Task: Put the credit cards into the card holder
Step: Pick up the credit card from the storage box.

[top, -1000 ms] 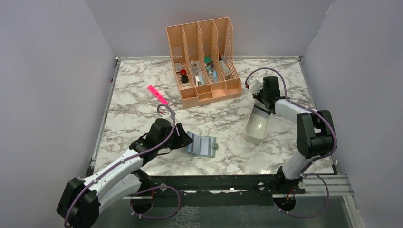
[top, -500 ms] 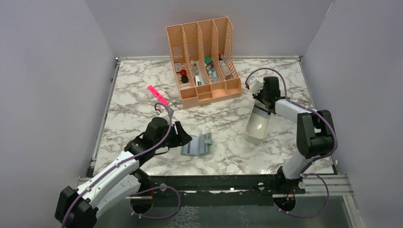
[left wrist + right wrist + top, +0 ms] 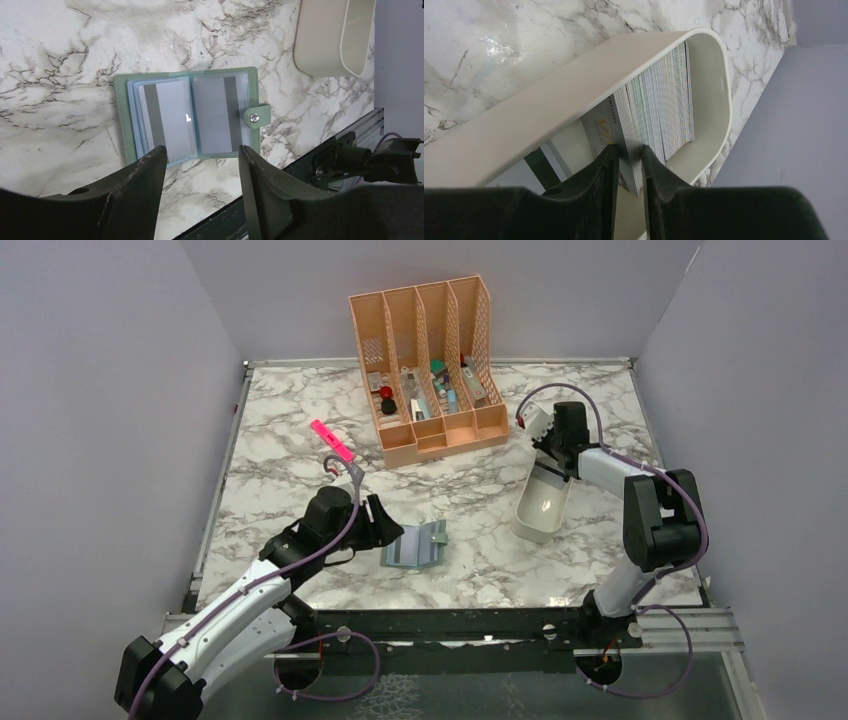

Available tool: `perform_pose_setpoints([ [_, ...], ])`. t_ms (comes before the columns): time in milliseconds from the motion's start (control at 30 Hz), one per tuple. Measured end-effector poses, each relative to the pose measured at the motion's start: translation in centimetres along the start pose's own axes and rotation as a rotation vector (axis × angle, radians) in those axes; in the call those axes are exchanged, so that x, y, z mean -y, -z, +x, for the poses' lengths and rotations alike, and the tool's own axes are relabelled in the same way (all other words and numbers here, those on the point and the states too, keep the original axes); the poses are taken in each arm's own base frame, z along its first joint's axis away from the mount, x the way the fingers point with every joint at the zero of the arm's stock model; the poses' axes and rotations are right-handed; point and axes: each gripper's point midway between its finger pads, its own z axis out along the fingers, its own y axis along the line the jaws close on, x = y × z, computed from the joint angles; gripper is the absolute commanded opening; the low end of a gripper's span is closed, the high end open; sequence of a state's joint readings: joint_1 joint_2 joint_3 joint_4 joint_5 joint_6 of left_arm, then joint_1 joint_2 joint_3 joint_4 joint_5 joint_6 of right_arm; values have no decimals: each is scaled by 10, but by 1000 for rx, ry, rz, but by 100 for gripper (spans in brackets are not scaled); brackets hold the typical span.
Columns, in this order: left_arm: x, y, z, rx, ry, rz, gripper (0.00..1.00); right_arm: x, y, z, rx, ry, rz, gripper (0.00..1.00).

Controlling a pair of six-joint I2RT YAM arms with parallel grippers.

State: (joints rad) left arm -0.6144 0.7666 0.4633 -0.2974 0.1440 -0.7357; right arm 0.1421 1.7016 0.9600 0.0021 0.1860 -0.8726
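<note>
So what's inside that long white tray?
The tray holds a row of credit cards standing on edge, packed together. The right gripper pinches the front ones. The cards hide the floor beneath them, and most card faces are covered by their neighbours.

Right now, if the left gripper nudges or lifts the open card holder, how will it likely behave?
The card holder lies open and flat, so lifted by one edge it would probably fold at its spine. It looks thin on the glossy marble table, so a push likely slides it. Its shiny pockets may be slippery.
</note>
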Motion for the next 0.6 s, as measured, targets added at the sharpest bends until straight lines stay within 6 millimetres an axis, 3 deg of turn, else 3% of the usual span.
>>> perform_pose_setpoints([
  [433, 0, 1, 0, 3, 0, 0, 58, 7, 8, -3, 8, -6, 18, 15],
  [600, 0, 1, 0, 3, 0, 0, 58, 11, 12, -5, 13, -9, 24, 5],
])
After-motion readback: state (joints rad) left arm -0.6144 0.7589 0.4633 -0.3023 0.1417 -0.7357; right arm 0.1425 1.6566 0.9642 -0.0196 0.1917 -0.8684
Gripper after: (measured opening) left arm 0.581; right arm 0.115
